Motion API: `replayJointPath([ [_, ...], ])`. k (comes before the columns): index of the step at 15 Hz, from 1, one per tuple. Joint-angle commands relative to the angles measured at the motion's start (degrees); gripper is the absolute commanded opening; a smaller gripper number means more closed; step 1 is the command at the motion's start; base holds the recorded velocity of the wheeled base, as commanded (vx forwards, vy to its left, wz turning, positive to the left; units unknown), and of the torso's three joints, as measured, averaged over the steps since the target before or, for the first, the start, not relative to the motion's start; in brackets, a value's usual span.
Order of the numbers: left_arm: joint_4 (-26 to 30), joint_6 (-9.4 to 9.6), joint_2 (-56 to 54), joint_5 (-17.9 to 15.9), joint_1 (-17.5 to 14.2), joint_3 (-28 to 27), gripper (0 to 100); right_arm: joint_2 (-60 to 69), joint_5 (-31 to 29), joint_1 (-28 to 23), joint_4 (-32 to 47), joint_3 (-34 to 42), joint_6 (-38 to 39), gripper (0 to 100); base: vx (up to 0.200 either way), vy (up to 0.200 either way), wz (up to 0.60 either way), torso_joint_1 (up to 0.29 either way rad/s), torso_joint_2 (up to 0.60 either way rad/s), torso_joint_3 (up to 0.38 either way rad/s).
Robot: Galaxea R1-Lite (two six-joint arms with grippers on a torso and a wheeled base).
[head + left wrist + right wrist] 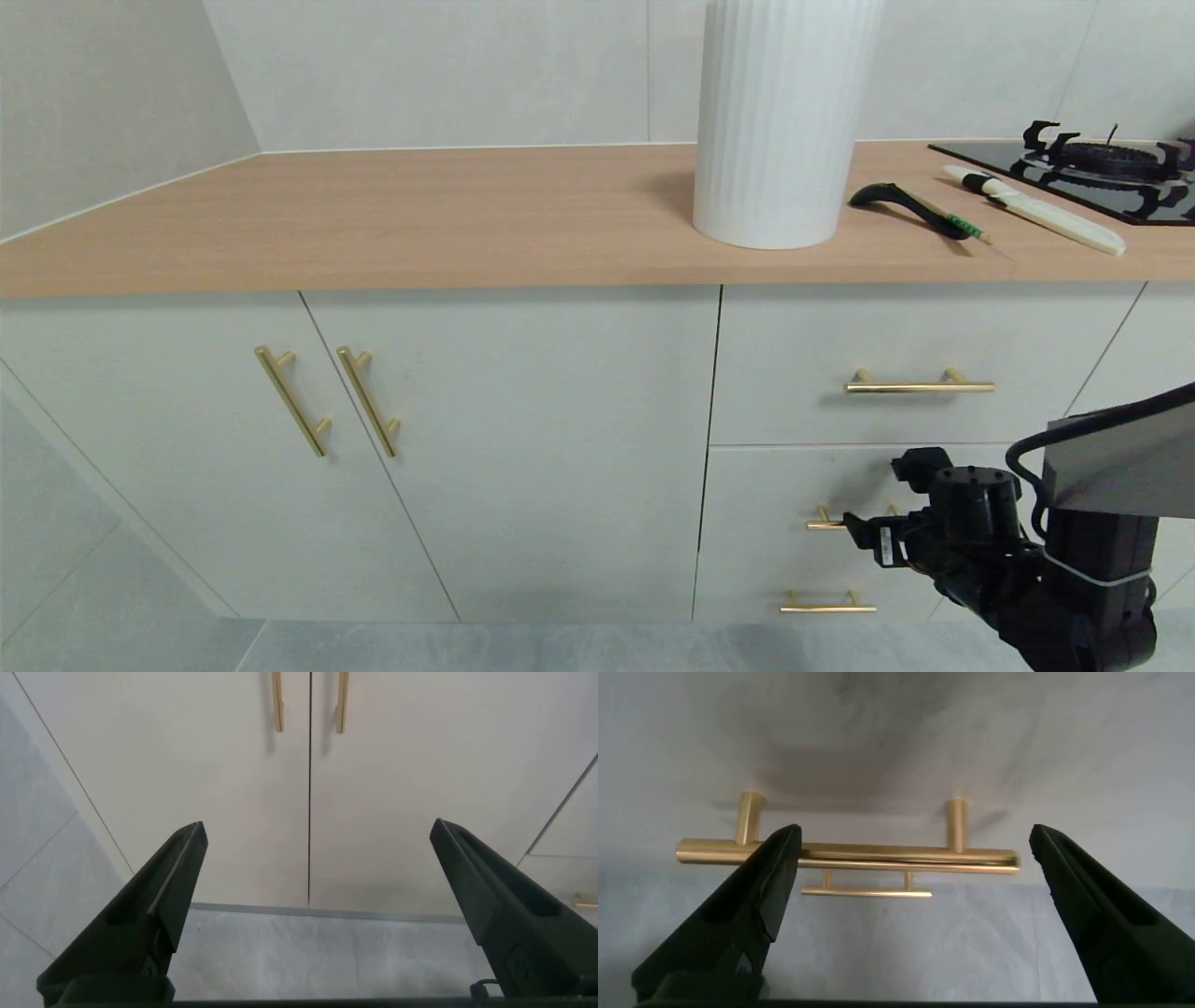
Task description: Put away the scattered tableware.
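Note:
On the wooden counter (pixel 420 215) lie a black spoon (pixel 901 203), a thin stick with a green-patterned end (pixel 966 227) and a white knife with a black band (pixel 1041 212). They rest to the right of a tall white ribbed container (pixel 775 121). My right gripper (pixel 864 534) (pixel 913 838) is low at the middle drawer, open. Its fingers straddle the gold middle-drawer handle (pixel 850 854) (pixel 824 525) without gripping it. My left gripper (pixel 318 829) is open and holds nothing, facing the lower part of the double cabinet doors (pixel 310 784).
A black gas hob (pixel 1102 168) sits at the counter's far right. The top drawer handle (pixel 920 385) and bottom drawer handle (pixel 828 608) (pixel 867 892) are gold bars. The two door handles (pixel 327 399) stand to the left. Grey floor tiles (pixel 308 952) lie below.

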State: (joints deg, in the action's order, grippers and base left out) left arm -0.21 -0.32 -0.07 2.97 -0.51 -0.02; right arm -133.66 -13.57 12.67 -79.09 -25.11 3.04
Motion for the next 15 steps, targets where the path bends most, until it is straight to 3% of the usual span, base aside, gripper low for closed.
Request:
replayJointPath([
  [1,0.0,-0.03,0.1,0.0,0.0,0.0,100,-2.6,-0.1,0.2,-0.5,-0.2,0.4,100,0.000,0.000,0.00,0.000,0.00,0.000],
  [8,0.0,-0.03,0.1,0.0,0.0,0.0,100,-1.9,0.0,0.2,0.1,1.2,0.8,100,0.000,0.000,0.00,0.000,0.00,0.000],
  [10,0.0,0.05,0.1,0.0,0.0,0.0,100,0.4,0.4,0.2,3.4,2.4,0.6,100,0.000,0.000,0.00,0.000,0.00,0.000],
  [13,0.0,0.05,0.1,0.0,0.0,0.0,100,10.8,1.6,0.2,14.5,3.8,0.5,100,0.000,0.000,0.00,0.000,0.00,0.000],
  [15,-0.1,-0.03,0.1,0.0,0.0,0.0,100,24.0,3.4,0.6,31.9,2.9,0.2,100,0.000,0.000,0.00,0.000,0.00,0.000],
])
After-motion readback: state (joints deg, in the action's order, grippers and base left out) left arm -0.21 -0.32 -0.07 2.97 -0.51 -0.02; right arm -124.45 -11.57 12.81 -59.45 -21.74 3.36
